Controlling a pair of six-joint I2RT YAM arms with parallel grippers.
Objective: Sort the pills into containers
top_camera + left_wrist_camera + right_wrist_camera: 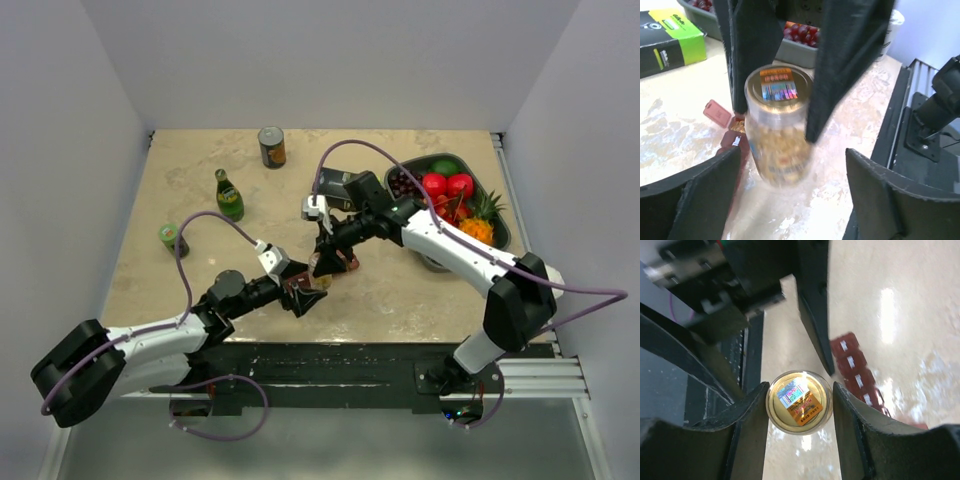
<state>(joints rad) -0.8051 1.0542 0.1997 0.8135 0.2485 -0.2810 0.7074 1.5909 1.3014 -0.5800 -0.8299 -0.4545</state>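
Note:
A clear pill bottle (776, 120) with a gold foil lid (799, 401) holds yellow pills (774, 150). My right gripper (800, 388) is shut on its lid end from above, one finger (840, 60) on each side. In the top view the right gripper (328, 262) hangs over mid-table. My left gripper (792, 165) stands open, its fingers (705, 195) wide apart and low around the bottle's base, not touching it. The dark red containers strip (856, 371) lies on the table beside the bottle, partly hidden behind the left finger (736, 139).
A black-and-green box (670, 40) lies at the back. A grey fruit tray (500, 235) stands at the right. A green bottle (229, 195), a can (271, 147) and a small green can (172, 238) stand at the left. The table's near edge meets a black rail (897, 115).

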